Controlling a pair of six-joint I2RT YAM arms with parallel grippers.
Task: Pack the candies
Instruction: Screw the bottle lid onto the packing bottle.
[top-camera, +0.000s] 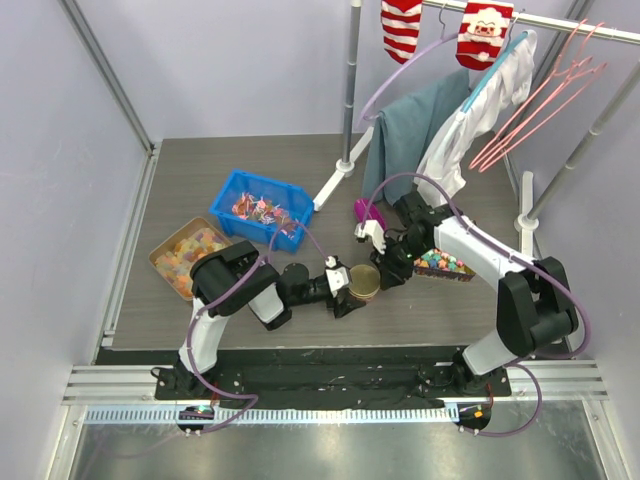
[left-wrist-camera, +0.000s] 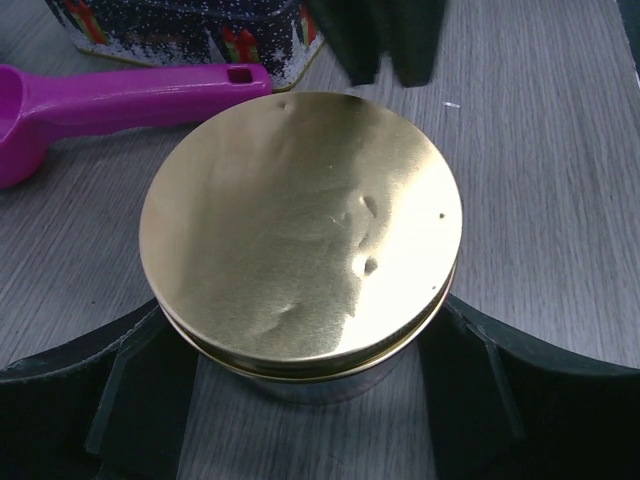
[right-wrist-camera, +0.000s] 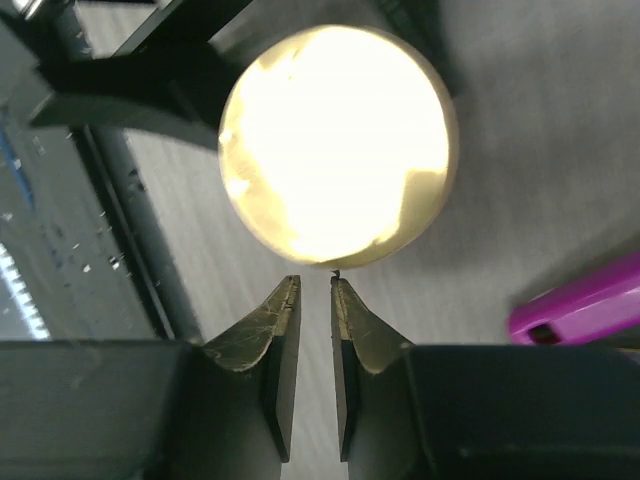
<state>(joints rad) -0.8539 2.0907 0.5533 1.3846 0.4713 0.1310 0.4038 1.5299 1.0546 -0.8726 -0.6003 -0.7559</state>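
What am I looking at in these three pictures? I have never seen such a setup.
Two robot arms are bolted at the near edge of a table. The wide picture looks down from above and behind them; the other two come from a camera on each wrist. On the table lie a blue bin of wrapped candies, a tray of orange-yellow gummies, a purple scoop, boxed pastel sweets and a gold-lidded jar. The left gripper clasps the jar's sides. The right gripper points at the jar's top edge, jaws a narrow slit apart, holding nothing.
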